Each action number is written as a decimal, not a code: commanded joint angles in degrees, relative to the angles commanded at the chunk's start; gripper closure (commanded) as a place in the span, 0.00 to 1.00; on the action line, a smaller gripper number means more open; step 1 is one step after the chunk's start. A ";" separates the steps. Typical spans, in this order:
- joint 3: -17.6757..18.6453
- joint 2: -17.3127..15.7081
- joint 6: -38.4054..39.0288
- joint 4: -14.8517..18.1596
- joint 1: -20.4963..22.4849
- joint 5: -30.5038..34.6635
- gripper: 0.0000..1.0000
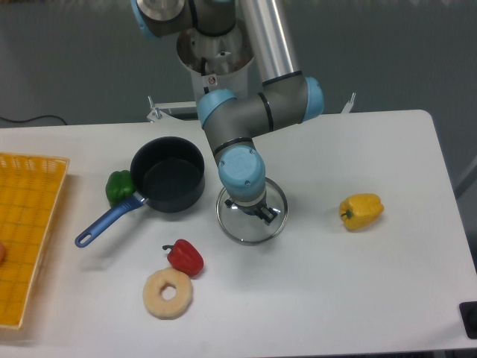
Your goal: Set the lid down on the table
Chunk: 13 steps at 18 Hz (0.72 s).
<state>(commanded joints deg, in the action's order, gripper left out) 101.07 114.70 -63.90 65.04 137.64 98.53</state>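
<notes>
Gripping: gripper [256, 210] at lid [251, 217] knob; jaw state cannot tell
Lid: on table [358, 283], saucepan [167, 175] at ten o'clock

I can read no text, brand, number or sign anywhere in this view — nothing legible on my arm or on the things around it. There is a small red-and-white sticker [212, 80] on my base column, but it is too small and blurred to make out.
</notes>
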 joint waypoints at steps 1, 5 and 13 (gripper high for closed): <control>0.00 0.00 0.00 0.00 0.00 0.00 0.43; 0.00 0.00 0.18 0.00 -0.26 0.00 0.41; 0.00 0.18 0.18 0.00 -0.35 0.17 0.34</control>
<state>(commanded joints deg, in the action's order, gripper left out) 101.07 114.87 -63.72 65.04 137.29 98.70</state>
